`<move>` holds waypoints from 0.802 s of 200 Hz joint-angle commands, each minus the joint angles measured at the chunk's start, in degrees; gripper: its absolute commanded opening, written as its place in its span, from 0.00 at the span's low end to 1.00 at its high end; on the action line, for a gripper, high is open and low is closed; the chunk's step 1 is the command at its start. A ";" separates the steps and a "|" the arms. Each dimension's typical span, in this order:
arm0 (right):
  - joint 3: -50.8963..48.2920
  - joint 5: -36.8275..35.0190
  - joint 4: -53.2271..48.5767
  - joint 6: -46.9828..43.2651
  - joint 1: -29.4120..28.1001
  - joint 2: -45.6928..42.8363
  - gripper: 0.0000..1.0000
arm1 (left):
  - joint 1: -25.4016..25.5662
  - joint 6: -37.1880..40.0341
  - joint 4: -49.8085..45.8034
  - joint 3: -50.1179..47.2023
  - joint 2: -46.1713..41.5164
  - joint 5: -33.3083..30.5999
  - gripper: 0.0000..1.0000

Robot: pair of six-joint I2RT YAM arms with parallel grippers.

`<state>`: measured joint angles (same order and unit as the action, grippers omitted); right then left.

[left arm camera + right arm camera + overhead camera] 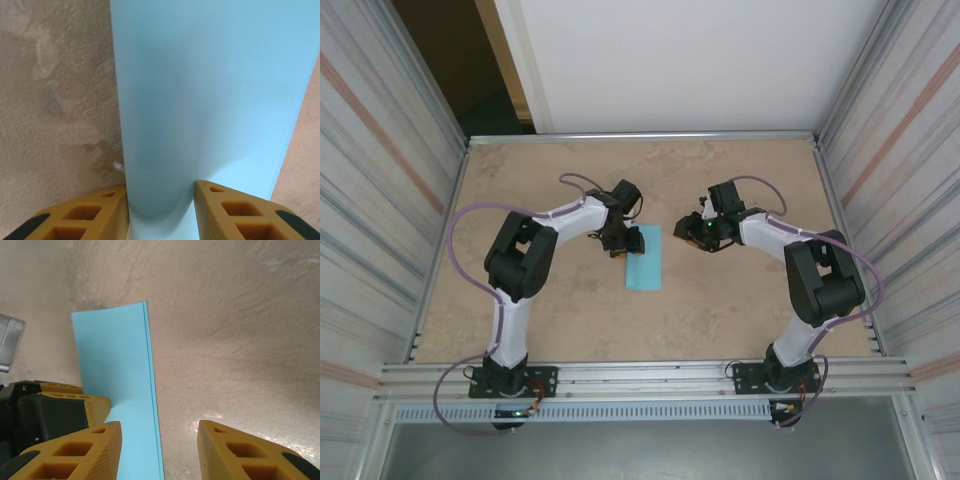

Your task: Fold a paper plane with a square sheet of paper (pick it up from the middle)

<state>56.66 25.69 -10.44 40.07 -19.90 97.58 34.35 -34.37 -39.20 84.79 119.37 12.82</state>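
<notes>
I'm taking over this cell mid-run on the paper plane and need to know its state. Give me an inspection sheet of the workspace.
Surface: tan mottled table, bare apart from the paper.
Job's things: light-blue sheet of paper lies mid-table as a long rectangle, with two layers showing along one edge.
Clutter: nothing seen.
Grippers: left gripper is at the sheet's left long edge with its fingers apart and paper in the gap; whether it grips is unclear. Right gripper is open, beside the sheet, holding nothing.
Cables: purple cables loop along both arms, off the paper.
Surroundings: metal-framed walls, white back panel.
</notes>
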 commanded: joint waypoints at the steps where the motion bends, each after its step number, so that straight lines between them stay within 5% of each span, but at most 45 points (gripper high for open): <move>1: 0.32 1.46 1.11 0.94 -0.33 0.98 0.43 | 0.63 -0.83 -5.48 -3.33 7.36 -4.56 0.41; 160: 0.73 1.59 2.15 1.57 -2.72 3.32 0.44 | 1.05 -0.13 -6.23 -2.44 11.32 -5.62 0.43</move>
<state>56.66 26.50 -8.58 40.49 -22.13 100.09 34.89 -34.52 -42.00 87.11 121.82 11.88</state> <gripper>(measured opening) 0.438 0.427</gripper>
